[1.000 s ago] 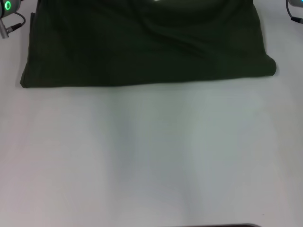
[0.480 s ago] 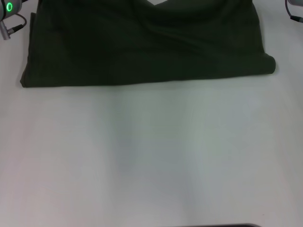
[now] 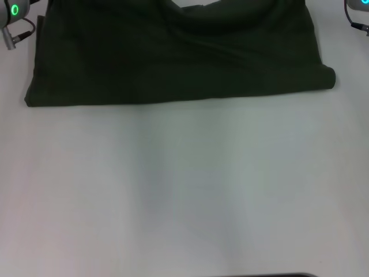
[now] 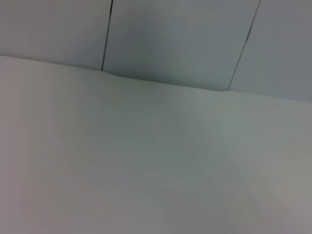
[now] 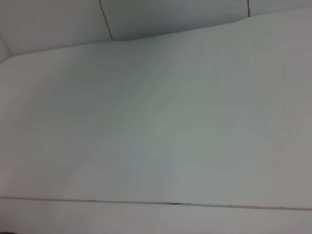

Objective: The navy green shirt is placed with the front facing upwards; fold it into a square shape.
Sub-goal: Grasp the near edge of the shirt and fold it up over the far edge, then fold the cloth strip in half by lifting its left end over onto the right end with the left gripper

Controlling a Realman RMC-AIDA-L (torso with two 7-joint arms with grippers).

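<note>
The navy green shirt (image 3: pixel 173 57) lies on the white table (image 3: pixel 184 184) across the far part of the head view, its near edge straight from left to right. A fold of cloth near the top centre dips and shows a light patch behind it. Only a piece of my left arm, with a green light, shows at the top left corner (image 3: pixel 11 14), beside the shirt's left edge. A sliver of my right arm shows at the top right corner (image 3: pixel 357 8). Neither arm's fingers are in view. Both wrist views show only bare table and wall panels.
The white table surface (image 4: pixel 146 161) stretches from the shirt's near edge toward me. A dark edge (image 3: pixel 265 275) shows at the bottom of the head view. Grey wall panels (image 4: pixel 175 34) stand beyond the table's edge in the left wrist view.
The cloth at the shirt's top centre has shifted, and the light gap there has widened. Both arm pieces at the corners have moved slightly inward.
</note>
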